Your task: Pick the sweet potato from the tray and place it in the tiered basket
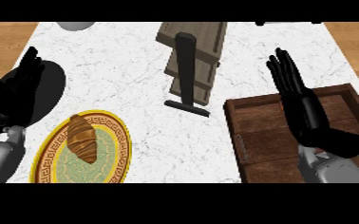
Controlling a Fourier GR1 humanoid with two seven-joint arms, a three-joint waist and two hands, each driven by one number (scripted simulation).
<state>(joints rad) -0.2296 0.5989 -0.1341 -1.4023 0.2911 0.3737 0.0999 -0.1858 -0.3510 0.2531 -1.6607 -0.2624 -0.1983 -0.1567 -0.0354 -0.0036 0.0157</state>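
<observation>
hovering over the tray (pixel 263 123), the right hand (pixel 303 105) had fingers straight and apart, pointing away. sweet potato not visible, maybe hidden under it. tiered basket (pixel 191 59) lay up-left; left hand (pixel 21 88) open, farther off.

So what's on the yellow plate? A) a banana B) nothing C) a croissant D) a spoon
C: a brown croissant lies on the gold-rimmed plate at the counter's lower left, near the left hand.
</observation>
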